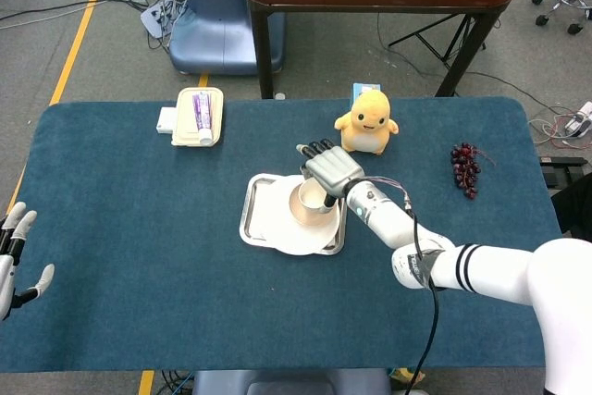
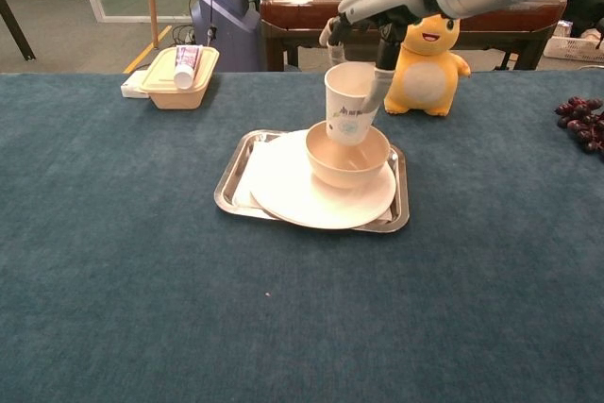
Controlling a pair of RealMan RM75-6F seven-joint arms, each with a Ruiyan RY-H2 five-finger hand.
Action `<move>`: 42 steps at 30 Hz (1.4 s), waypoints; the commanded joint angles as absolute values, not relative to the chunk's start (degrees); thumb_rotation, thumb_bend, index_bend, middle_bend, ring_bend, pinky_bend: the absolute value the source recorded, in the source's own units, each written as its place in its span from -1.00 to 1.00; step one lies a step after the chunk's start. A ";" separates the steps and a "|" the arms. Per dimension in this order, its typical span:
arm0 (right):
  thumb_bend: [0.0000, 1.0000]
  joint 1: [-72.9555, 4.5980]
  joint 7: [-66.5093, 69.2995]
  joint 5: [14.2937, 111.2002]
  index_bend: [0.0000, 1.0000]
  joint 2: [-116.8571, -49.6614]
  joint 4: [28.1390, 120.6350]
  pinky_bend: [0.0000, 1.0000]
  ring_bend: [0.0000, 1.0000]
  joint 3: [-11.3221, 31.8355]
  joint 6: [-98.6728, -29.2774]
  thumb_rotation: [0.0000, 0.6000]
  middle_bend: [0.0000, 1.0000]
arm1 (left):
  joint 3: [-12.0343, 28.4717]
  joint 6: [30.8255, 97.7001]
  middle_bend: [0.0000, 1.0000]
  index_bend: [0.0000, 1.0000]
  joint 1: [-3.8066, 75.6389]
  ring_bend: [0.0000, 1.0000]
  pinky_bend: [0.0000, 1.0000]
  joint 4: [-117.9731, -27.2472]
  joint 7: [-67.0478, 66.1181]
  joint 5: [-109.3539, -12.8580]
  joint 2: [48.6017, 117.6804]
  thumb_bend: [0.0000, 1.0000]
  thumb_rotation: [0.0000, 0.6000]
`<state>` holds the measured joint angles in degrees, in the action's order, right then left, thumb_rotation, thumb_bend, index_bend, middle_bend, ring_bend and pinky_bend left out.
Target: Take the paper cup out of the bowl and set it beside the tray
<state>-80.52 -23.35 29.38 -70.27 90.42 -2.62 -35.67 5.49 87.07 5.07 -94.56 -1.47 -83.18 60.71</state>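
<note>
My right hand (image 1: 330, 170) (image 2: 373, 25) pinches the rim of the white paper cup (image 2: 350, 103) (image 1: 312, 195) from above. The cup hangs slightly tilted, its base just above the tan bowl (image 2: 348, 157) (image 1: 304, 211). That bowl sits on a white plate (image 2: 302, 193) in the metal tray (image 2: 236, 179) (image 1: 252, 208) at the table's middle. My left hand (image 1: 13, 258) is open at the far left edge of the head view, holding nothing and far from the tray.
A yellow plush duck (image 1: 367, 122) (image 2: 430, 63) stands just behind the tray. Purple grapes (image 1: 464, 168) (image 2: 583, 124) lie at the right. At the back left a food box with a tube (image 1: 198, 116) (image 2: 178, 75) rests beside a small white block (image 1: 166, 120).
</note>
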 commanded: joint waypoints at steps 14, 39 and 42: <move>-0.72 -73.01 -25.43 33.85 -0.19 -55.52 108.84 -1.00 -1.00 -6.74 -45.13 1.00 -0.88 | 5.00 85.89 -1.00 -1.00 6.28 -1.00 -1.00 -95.23 -7.67 -83.56 62.85 -0.35 1.00; -0.72 -55.83 -16.53 50.00 -0.19 -61.47 99.16 -1.00 -1.00 -7.11 -43.33 1.00 -0.88 | 5.36 86.57 -1.00 -1.00 6.11 -1.00 -1.00 -95.78 -7.67 -82.86 62.85 -0.35 1.00; -0.72 -55.27 -15.67 50.42 -0.19 -63.36 96.59 -1.00 -1.00 -6.38 -41.92 1.00 -0.88 | 5.33 86.63 -1.00 -1.00 6.04 -1.00 -1.00 -95.94 -7.22 -82.94 62.62 -0.35 1.00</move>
